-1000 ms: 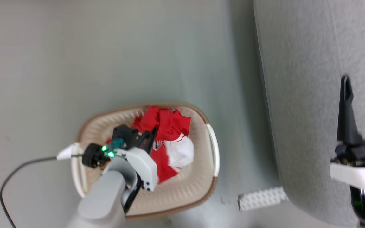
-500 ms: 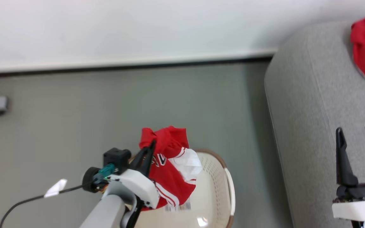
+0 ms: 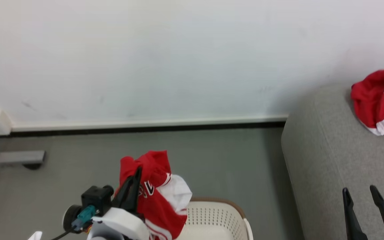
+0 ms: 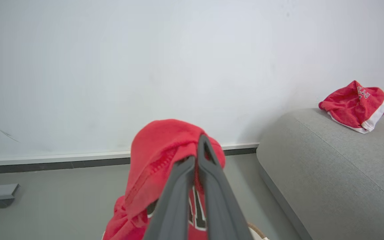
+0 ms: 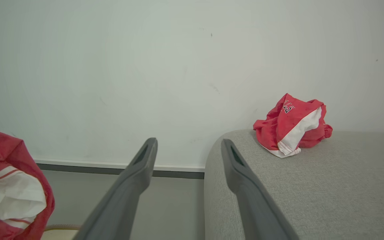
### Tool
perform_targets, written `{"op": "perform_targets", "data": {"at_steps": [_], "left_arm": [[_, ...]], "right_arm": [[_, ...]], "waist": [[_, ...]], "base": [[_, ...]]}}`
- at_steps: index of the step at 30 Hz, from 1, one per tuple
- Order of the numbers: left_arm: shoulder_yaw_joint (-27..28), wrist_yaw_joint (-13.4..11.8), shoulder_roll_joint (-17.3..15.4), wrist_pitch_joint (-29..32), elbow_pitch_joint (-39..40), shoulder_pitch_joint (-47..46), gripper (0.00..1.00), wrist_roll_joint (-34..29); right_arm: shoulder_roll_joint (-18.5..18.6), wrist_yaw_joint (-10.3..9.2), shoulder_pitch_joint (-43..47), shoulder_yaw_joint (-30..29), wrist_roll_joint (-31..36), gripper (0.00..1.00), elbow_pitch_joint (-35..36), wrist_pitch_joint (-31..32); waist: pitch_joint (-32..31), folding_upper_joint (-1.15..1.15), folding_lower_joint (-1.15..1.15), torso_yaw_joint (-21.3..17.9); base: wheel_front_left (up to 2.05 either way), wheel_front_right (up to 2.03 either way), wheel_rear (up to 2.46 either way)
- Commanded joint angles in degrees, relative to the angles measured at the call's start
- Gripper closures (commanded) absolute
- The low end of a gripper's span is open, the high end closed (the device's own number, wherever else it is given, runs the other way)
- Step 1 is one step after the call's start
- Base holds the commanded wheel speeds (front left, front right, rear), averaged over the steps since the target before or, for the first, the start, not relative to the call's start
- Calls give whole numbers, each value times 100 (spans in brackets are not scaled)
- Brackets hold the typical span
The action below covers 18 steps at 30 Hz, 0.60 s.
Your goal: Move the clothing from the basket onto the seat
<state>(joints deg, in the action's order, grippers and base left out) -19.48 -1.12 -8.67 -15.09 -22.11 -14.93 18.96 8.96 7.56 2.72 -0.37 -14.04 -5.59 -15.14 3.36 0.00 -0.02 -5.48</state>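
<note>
**A:** How far along is the job?

**B:** Partway, I'd say. In the head view a bunched bright red garment with white trim point(image 3: 377, 100) already lies on the big grey fabric sofa point(image 3: 328, 160). It sits at about 2 o'clock, close to the white wall.

**A:** And the other piece?

**B:** A second red garment with white stripes point(image 3: 155, 206) hangs at 7 o'clock, above the cream-white perforated plastic basket point(image 3: 212, 216). The basket has a brown rim and sits at 6 o'clock on the grey floor. The left gripper point(image 4: 197, 148) has its two dark fingers pressed together on a fold near the top of that cloth, and the rest droops below. The cloth's lower end runs off the frame, so I cannot tell whether it is fully clear of the basket.

**A:** What about the right gripper?

**B:** The right gripper point(image 5: 188, 143) is spread wide with nothing between its fingers. It is over the sofa's near edge, around 4 to 5 o'clock.

**A:** What's left to do?

**B:** As I judge it, the held garment has to cross toward 3 o'clock, over the strip of floor between basket and sofa. Then it has to be let go onto the cushion. I cannot tell whether more clothing is in the basket. The little of its inside that shows looks bare, but most is cut off.
</note>
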Motion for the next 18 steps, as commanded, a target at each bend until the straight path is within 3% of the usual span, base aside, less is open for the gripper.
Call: {"op": "perform_targets", "data": {"at_steps": [1,18], "left_arm": [[20,-11,-84,-7,79,158,100,-68],[262,31,-318,-7,323,775,100,-56]], "right_arm": [[-3,-14,131,-25,21,0,-43,0],[-52,-14,487,135,-40,0,-278,0]], "waist": [[-309,0,2,99],[-858,0,2,343]], "base": [[0,0,0],[0,0,0]]}}
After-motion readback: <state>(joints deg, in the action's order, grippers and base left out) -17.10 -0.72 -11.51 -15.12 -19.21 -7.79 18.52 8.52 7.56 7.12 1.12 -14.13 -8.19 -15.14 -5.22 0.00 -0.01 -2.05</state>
